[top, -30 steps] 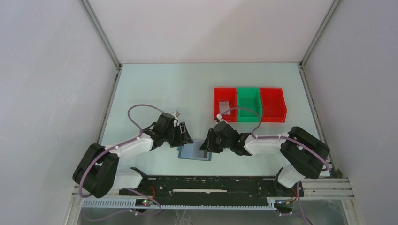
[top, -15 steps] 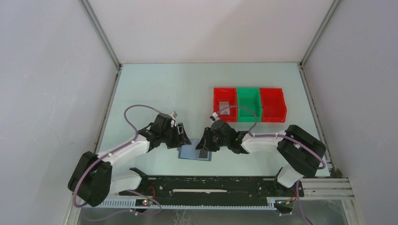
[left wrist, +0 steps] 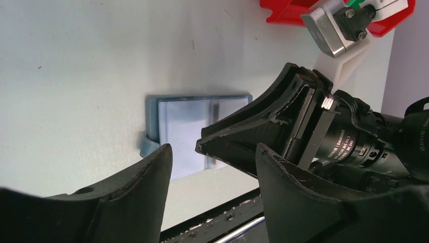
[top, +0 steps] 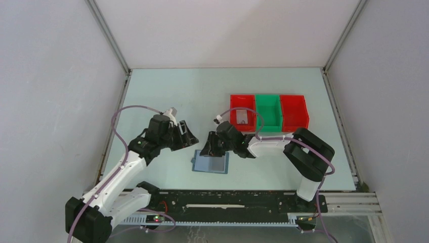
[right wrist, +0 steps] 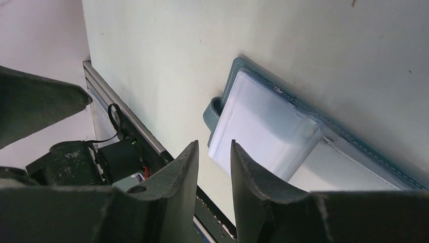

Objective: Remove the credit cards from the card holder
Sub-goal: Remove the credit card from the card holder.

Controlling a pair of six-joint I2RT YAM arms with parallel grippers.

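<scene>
Two claws, both mine, both empty. Left gripper (left wrist: 212, 151) is spread wide and has pulled back toward the upper left, off the card holder (top: 211, 163) it sat beside a second ago. Right gripper (right wrist: 213, 145) has fingers narrowly apart, pinching nothing, and has slid left over the holder's upper-left corner. Holder lies open and flat on the table (top: 177, 91), lower centre of the top view, barely shifted. One grey credit card (top: 241, 116) lies in the left red bin (top: 233, 104), same as before.

We saw the teal card holder (top: 210, 163) lying open, flat; a grey card (top: 242, 116) sat in a red bin (top: 232, 111).
</scene>
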